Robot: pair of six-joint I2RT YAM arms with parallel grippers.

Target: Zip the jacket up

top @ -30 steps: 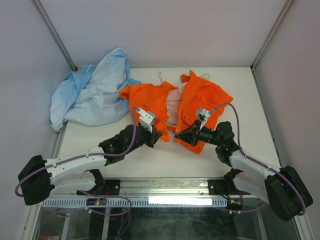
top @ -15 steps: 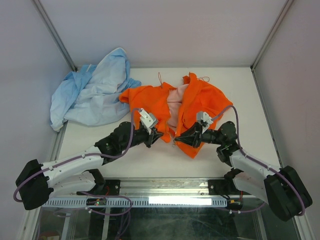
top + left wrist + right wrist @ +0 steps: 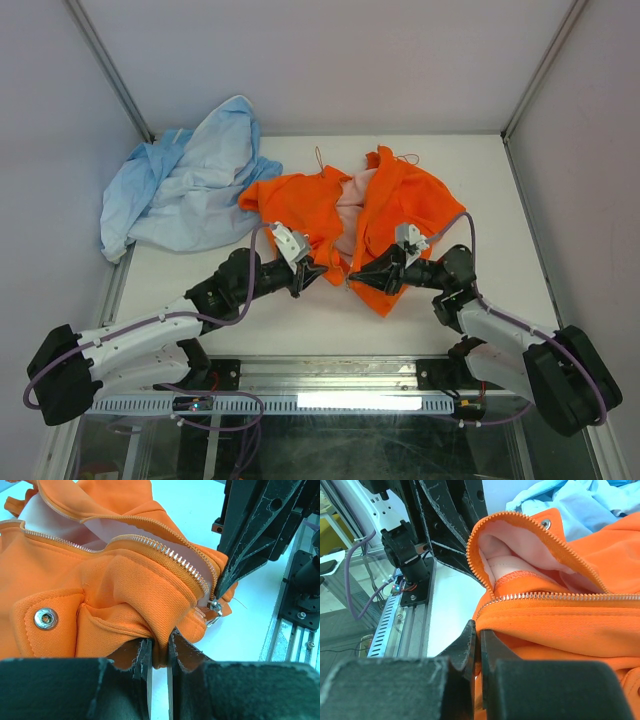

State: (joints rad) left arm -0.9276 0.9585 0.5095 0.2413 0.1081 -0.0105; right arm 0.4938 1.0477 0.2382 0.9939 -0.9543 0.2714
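Note:
The orange jacket lies open on the white table, pale pink lining showing down the middle. My left gripper is shut on a fold of the left front panel's hem. My right gripper is shut on the right panel's bottom edge, just below the zipper teeth. In the left wrist view the metal zipper pull hangs at the bottom of the teeth, right by my right gripper's fingertips. The two zipper sides are apart.
A crumpled light blue garment lies at the table's far left, touching the jacket's left sleeve. A snap button sits on the pocket. Grey walls close in the back and sides; the metal rail runs along the near edge.
Both grippers have lifted a little and turned, staying in about the same place over the table; the jacket looks much the same.

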